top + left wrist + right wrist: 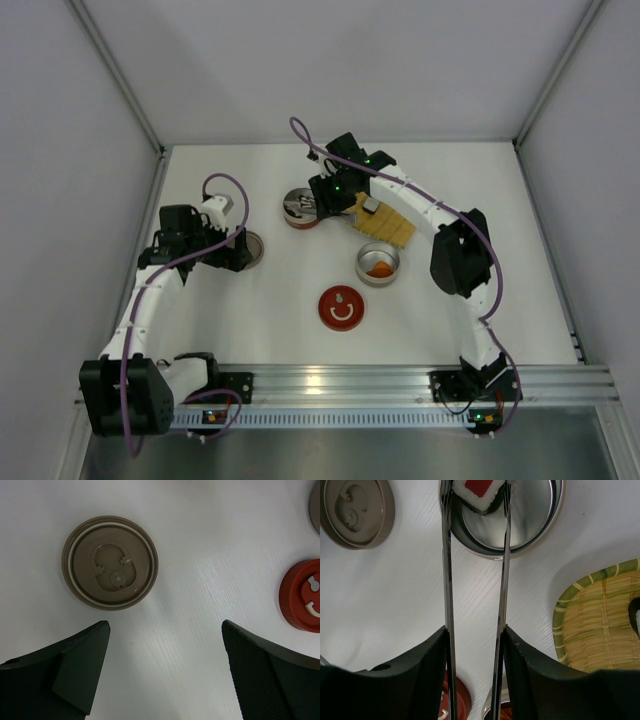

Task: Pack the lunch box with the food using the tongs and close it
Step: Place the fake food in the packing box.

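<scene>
Top view: right jaws over the far tin (293, 212); orange food (378, 268) in the near tin (361, 262). Left wrist: left jaws wide, empty, near a tan lid (110, 562). Right wrist: right jaws grip the tongs (448, 590), whose tips flank a white-red piece (477, 492) over the far tin.

A food piece (476, 492) sits between the tips of the tongs (447, 580), inside the rim of the back tin (300, 208), with the woven tray (385, 225) just right of that tin. In front of the tray stands a second tin (362, 272) holding food chunks (379, 269); one lid (341, 308) lies nearer still, another lid (248, 247) well left.
</scene>
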{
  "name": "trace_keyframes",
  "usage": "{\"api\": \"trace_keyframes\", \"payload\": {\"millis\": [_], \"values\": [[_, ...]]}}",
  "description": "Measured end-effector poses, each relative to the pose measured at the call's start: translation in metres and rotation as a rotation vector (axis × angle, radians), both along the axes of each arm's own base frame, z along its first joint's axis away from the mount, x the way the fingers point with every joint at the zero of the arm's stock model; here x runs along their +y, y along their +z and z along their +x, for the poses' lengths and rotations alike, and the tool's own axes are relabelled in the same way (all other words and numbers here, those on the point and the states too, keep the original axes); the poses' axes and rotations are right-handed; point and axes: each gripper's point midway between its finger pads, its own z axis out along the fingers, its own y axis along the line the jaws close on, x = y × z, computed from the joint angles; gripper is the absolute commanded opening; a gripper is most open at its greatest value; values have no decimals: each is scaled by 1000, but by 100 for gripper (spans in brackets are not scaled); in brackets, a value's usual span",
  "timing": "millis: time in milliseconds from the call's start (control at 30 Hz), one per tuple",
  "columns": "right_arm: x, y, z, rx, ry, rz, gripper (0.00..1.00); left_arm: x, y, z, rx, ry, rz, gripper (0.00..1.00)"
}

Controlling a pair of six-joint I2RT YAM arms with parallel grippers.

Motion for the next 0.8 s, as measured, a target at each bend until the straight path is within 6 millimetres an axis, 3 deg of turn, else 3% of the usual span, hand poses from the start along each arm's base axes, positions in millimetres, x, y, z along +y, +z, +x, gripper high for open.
{"api": "trace_keyframes", "payload": {"millis": [133, 800], "values": [[0, 0, 0, 1, 0, 1, 49, 0, 0, 0, 0, 0, 0, 98], [-3, 10, 2, 22, -14, 50, 48, 0, 0, 0, 0, 0, 0, 98]]}}
